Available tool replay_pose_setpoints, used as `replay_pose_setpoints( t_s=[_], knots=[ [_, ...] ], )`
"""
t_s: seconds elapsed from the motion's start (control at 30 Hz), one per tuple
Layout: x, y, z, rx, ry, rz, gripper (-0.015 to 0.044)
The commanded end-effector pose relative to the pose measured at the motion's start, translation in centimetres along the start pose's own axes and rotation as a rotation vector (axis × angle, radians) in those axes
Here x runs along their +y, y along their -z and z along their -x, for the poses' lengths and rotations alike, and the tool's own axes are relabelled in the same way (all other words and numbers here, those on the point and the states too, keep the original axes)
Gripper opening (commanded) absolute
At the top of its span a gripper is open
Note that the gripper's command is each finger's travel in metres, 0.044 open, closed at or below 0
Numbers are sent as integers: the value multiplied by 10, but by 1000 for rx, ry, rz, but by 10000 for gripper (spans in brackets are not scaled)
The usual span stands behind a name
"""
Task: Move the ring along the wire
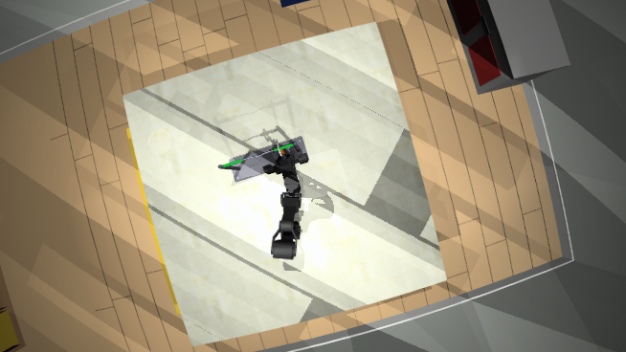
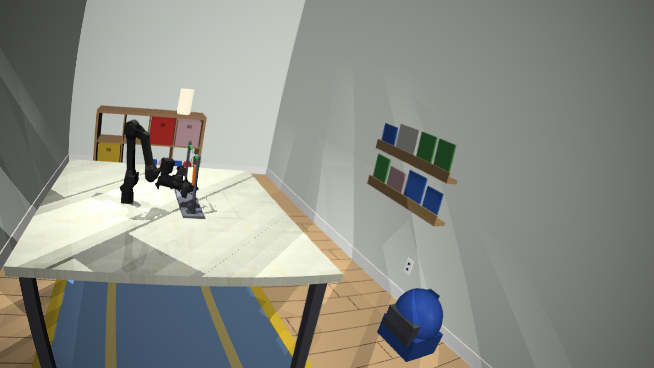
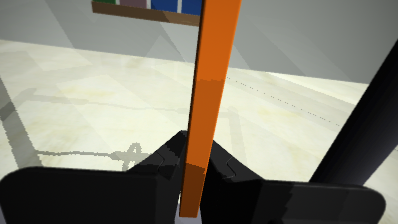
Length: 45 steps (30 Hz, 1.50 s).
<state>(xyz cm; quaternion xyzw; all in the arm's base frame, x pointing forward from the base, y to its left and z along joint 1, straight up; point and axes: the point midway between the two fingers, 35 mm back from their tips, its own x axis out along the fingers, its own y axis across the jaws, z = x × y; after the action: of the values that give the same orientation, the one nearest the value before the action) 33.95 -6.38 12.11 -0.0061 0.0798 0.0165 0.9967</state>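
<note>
The claw (image 1: 283,154) (image 2: 194,187) (image 3: 191,138) is clamped on the orange handle (image 1: 282,152) (image 2: 194,176) (image 3: 207,100) near its lower end; a tilt while sliding toward nine o'clock from above could swing the ring into grey wire.

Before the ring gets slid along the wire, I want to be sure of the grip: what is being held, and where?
The pincer holds the orange handle, gripping it near its lower end.

We count one arm (image 1: 290,210) (image 2: 131,155), one orange handle (image 1: 282,152) (image 2: 194,175) (image 3: 210,90), two posts (image 1: 230,167) (image 2: 196,180) (image 3: 367,110), two green wire parts (image 1: 233,163) (image 2: 196,157), two wall shelves (image 2: 415,161) (image 3: 150,14) and eight books (image 2: 426,146) (image 3: 165,4), four per shelf.
</note>
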Motion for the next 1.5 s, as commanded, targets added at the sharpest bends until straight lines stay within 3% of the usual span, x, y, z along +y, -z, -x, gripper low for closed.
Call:
replay_pose_setpoints(
  t_s=[0.0, 1.47],
  knots=[
    [0, -3, 0, -1, 1, 1, -150],
    [16, -17, 2, 2, -1, -1, -150]
  ],
)
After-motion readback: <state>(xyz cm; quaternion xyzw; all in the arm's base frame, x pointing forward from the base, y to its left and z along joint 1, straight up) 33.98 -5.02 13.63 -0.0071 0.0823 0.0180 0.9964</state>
